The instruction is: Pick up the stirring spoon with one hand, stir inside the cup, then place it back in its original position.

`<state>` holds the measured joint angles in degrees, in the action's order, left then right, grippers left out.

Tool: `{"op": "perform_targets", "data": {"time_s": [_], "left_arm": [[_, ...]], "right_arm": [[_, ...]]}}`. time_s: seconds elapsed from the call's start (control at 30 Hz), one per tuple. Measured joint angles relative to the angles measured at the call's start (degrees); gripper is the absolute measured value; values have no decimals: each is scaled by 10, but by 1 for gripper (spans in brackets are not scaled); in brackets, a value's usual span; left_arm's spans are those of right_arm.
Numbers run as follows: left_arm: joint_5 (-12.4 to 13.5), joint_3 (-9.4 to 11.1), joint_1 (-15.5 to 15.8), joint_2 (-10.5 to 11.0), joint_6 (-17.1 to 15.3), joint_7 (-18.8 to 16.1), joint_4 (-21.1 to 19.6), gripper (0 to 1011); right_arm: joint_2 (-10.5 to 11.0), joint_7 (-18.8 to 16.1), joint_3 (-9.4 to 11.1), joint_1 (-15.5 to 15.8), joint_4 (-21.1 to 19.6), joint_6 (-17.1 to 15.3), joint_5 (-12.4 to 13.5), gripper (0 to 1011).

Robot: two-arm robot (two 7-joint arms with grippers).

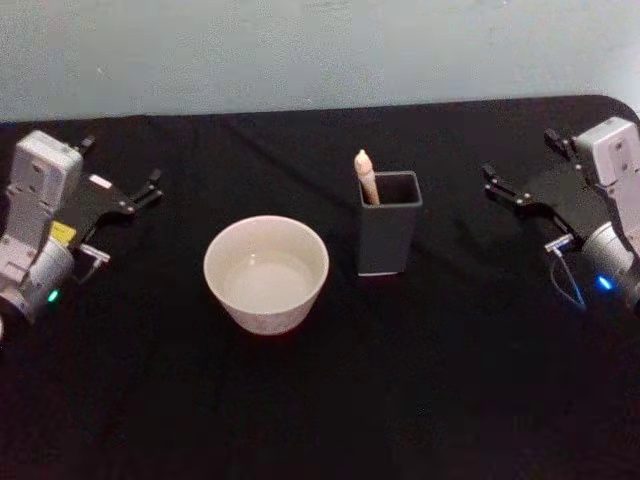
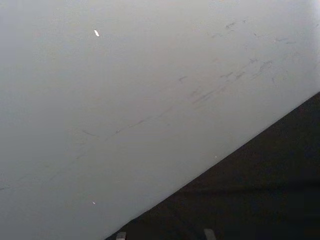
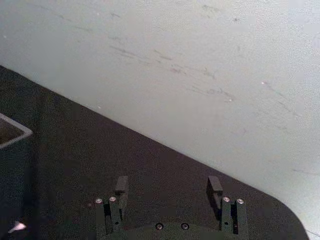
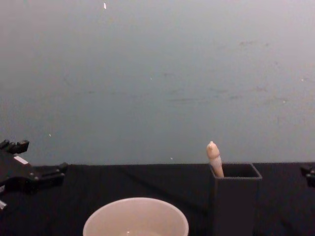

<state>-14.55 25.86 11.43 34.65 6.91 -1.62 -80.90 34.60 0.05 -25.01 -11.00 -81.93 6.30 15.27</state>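
Stirring spoon [image 1: 365, 175] standing near-upright in dark holder [image 1: 388, 240], handle up, just right of cup [image 1: 266, 272]. Right pincer [image 1: 495, 185], spread, hovering nearer, spoon lying to its left; left pincer [image 1: 152, 188], spread, hanging beyond cup.

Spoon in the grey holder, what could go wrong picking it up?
Only the handle tip of the spoon sticks out of the narrow holder, so the right tool or left tool, both open off to the sides, could grip it poorly or knock the holder over. The cup stands close beside the holder; a swinging spoon might bump it.
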Motion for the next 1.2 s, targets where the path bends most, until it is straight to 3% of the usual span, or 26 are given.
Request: {"op": "perform_targets", "data": {"time_s": [0.3,0.67,0.9,1.2], "left_arm": [[0,0,0,0,0,0,0,1001],[0,0,0,0,0,0,0,1001],[0,0,0,0,0,0,0,1001],[0,0,0,0,0,0,0,1001]], "right_arm": [[6,-49,20,12,-56,-44,40,1000],[14,-130,39,16,-138,-147,110,1000],[3,-164,29,0,-150,-190,118,1000],[-32,-190,3,-33,-131,-237,108,1000]]}}
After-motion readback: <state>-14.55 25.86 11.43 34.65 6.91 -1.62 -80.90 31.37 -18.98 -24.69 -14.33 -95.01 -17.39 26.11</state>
